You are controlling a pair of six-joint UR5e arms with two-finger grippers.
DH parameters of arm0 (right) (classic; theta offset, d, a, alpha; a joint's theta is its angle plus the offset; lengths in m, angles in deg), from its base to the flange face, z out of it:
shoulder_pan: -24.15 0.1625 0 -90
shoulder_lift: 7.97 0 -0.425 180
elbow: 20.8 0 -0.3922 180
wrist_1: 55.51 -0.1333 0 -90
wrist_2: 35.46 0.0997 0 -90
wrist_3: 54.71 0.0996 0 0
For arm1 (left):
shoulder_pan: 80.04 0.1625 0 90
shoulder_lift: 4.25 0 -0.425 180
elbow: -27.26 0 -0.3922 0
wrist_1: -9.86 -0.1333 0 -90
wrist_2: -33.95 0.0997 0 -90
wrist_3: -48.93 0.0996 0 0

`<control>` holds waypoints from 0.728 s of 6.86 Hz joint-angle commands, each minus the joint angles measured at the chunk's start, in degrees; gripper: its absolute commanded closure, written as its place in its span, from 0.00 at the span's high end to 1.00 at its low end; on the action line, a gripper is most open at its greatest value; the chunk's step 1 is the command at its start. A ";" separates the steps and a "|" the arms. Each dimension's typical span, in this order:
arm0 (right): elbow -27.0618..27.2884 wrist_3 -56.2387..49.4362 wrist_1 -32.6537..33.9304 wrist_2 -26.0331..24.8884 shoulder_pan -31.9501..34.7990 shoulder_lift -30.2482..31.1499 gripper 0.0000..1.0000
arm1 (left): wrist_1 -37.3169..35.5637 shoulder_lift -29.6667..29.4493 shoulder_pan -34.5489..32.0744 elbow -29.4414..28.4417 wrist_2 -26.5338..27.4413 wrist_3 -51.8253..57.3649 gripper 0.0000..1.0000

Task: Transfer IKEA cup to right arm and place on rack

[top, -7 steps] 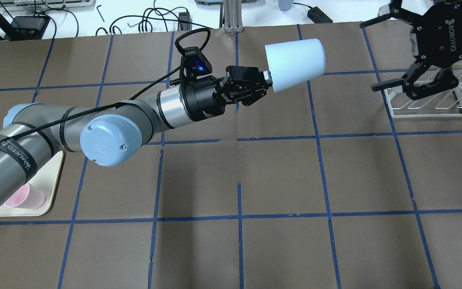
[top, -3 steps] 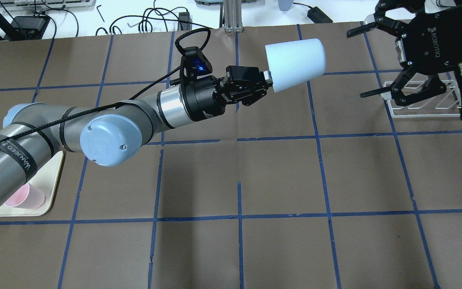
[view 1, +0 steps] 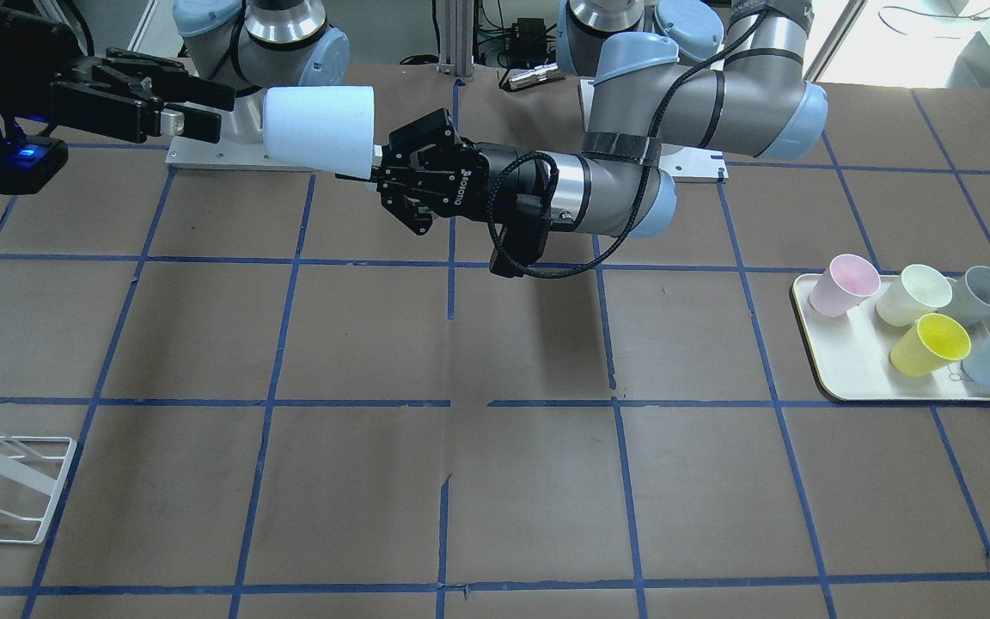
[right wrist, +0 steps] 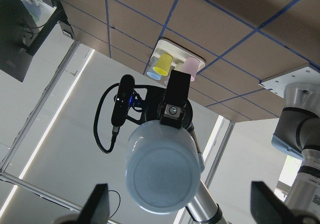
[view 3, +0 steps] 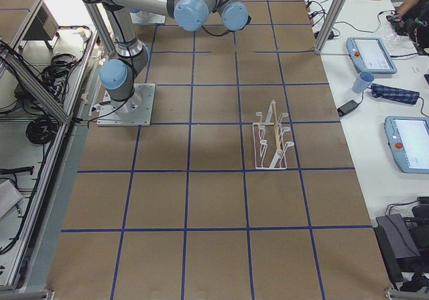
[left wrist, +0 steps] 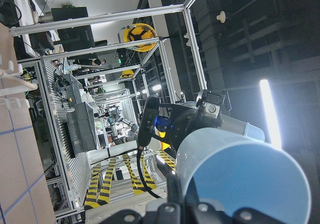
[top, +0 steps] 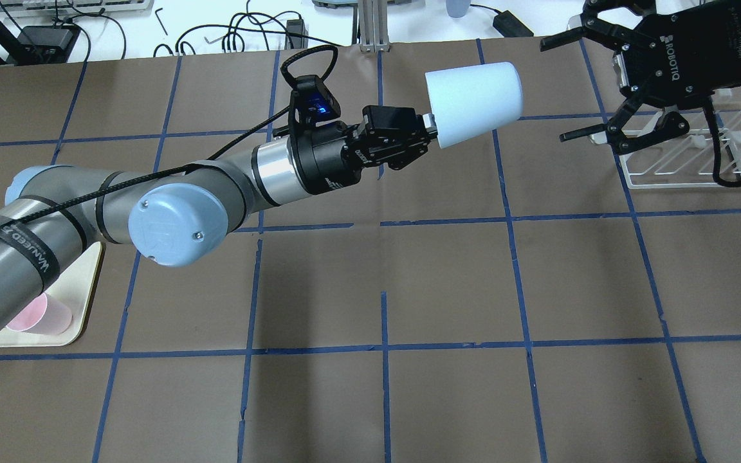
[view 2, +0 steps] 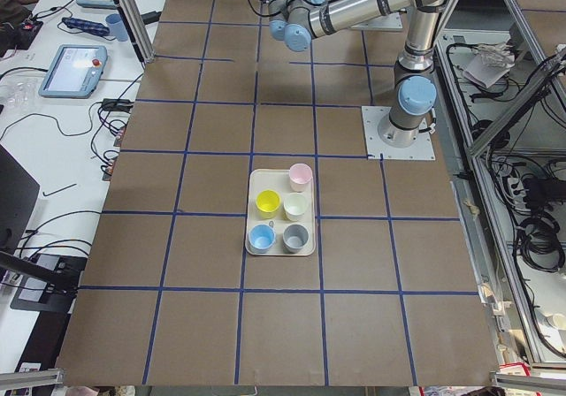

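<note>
Pale blue IKEA cup (top: 473, 103) hangs sideways above the table (top: 448, 276), rim clamped in the left gripper (top: 431, 127); the right gripper (top: 554, 91), marked ROBOTIQ, faces its base nearby, fingers spread apart.

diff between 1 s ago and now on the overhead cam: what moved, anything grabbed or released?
The right gripper, open throughout, swung toward the robot's left, closing on the base of the blue cup without gripping it yet. Nothing was taken or let go. Unchanged: the left gripper shut on the cup's rim, holding it sideways in the air; the rack, tray and pink cup.
</note>
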 commanded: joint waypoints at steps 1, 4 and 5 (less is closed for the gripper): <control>-0.14 0.23 1.22 0.91 3.69 -0.23 1.00 | 0.00 0.00 0.00 0.00 0.00 0.00 0.00; -0.06 0.32 2.10 1.26 5.99 -0.66 1.00 | 0.00 0.09 -0.09 0.00 0.00 0.00 0.00; -0.06 0.32 3.06 1.35 6.52 -1.10 1.00 | 0.00 0.09 -0.18 0.00 0.00 0.00 0.00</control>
